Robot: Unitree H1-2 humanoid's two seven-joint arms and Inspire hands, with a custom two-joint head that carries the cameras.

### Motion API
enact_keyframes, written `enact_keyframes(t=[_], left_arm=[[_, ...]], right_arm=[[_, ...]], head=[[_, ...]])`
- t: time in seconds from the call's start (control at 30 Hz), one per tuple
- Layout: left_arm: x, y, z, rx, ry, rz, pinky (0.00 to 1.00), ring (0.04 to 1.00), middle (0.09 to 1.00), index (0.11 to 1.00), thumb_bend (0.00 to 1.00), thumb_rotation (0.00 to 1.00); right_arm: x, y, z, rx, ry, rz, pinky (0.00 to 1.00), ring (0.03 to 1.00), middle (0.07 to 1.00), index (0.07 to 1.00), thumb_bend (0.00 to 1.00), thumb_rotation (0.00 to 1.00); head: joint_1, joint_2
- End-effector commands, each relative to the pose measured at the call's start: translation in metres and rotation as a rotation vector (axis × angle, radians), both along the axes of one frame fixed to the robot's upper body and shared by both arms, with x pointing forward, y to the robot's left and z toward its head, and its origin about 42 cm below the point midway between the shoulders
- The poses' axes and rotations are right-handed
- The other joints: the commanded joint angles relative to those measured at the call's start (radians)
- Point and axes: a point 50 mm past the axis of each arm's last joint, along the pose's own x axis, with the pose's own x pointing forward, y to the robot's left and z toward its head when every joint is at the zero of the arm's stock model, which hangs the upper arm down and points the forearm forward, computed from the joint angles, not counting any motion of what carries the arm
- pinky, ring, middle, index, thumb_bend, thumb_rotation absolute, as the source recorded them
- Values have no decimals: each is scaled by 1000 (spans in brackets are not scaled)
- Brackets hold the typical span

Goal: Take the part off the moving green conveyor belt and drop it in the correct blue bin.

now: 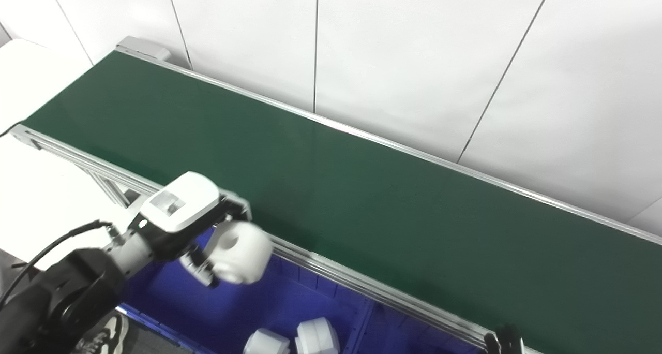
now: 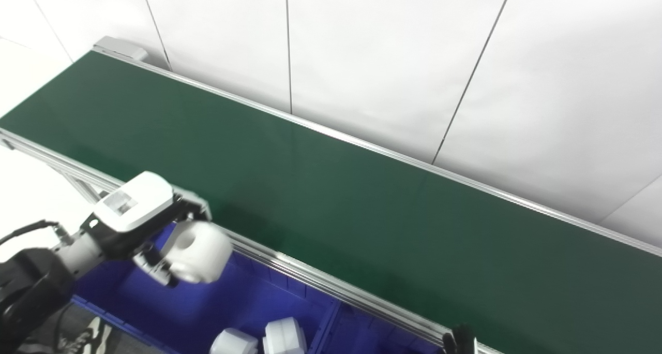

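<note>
My left hand [image 1: 186, 224] is shut on a white cylindrical part [image 1: 239, 251] with a round hole in its side. It holds the part above the blue bin [image 1: 217, 312], just in front of the conveyor's near rail. The green belt [image 1: 331, 188] runs diagonally from upper left to lower right and carries nothing in view. Two more white parts [image 1: 292, 339] lie in the bin at the bottom edge. Of my right hand only dark fingertips [image 1: 504, 339] show at the bottom edge; whether they are open or shut is not visible.
A divider [image 1: 362, 325] splits the blue bin into a left and a right compartment. The conveyor's aluminium rail [image 1: 331, 271] runs along the bin's far side. White wall panels stand behind the belt. A white table [image 1: 36, 198] lies at the left.
</note>
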Motion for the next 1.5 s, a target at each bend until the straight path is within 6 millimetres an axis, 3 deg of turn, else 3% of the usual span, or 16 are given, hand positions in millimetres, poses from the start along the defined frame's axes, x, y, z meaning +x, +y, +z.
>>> enact_keyframes(t=[0.0, 0.33, 0.47, 0.5, 0.53, 0.57, 0.63, 0.73, 0.97, 1.23, 1.37, 1.4, 1.47], left_arm=[[2, 2, 7, 22, -29, -31, 394, 432, 512, 479, 503, 0], [7, 7, -10, 37, 27, -38, 360, 418, 514, 483, 503, 0], [8, 7, -11, 41, 33, -19, 396, 424, 516, 490, 503, 0], [9, 8, -11, 47, 45, -8, 442, 505, 582, 525, 610, 35], [9, 8, -10, 60, 61, 7, 523, 610, 673, 623, 842, 81], [8, 9, -9, 82, 79, 27, 601, 699, 749, 692, 936, 144], [7, 11, -6, 134, 107, 69, 691, 787, 829, 754, 980, 221], [6, 15, -6, 205, 113, 103, 752, 829, 871, 803, 1000, 302], [8, 16, 0, 228, 76, 92, 714, 793, 846, 802, 1000, 322], [6, -13, 25, 107, -34, 42, 662, 774, 834, 794, 1000, 333], [-3, -47, 49, -173, -111, 12, 623, 776, 844, 800, 1000, 341], [-6, -58, 54, -278, -113, 15, 588, 774, 858, 820, 1000, 413], [-11, -74, 60, -426, -115, 24, 580, 777, 871, 835, 1000, 407]], right_arm=[[2, 4, 5, 14, -32, 12, 1000, 1000, 1000, 1000, 864, 1000], [-1, 0, 3, 2, -29, 3, 1000, 1000, 1000, 1000, 879, 1000], [0, 0, 2, 12, -27, 5, 1000, 1000, 1000, 1000, 885, 1000], [0, 0, 2, 14, -26, 4, 1000, 1000, 1000, 1000, 883, 1000], [1, 0, 2, 14, -26, 4, 1000, 1000, 1000, 1000, 882, 1000], [1, 0, 2, 12, -27, 4, 1000, 1000, 1000, 1000, 879, 1000], [2, 0, 2, 11, -26, 4, 1000, 1000, 1000, 1000, 878, 1000], [2, 1, 1, 11, -25, 6, 1000, 1000, 1000, 1000, 876, 1000], [3, 4, 2, 11, -29, 5, 1000, 1000, 1000, 1000, 875, 1000], [3, 6, 4, 9, -37, -1, 1000, 1000, 1000, 1000, 885, 1000], [1, 9, 4, 4, -37, -7, 1000, 1000, 1000, 1000, 885, 1000], [1, 9, 4, 2, -38, -11, 1000, 1000, 1000, 1000, 884, 1000], [0, 11, 5, -2, -41, -17, 1000, 1000, 1000, 1000, 888, 1000]], head=[[-8, 2], [-15, -5], [-11, -6], [-10, -6], [-9, -6], [-8, -8], [-7, -8], [-12, -11], [-23, -11], [-38, -5], [-86, 2], [-112, 5], [-146, 12]])
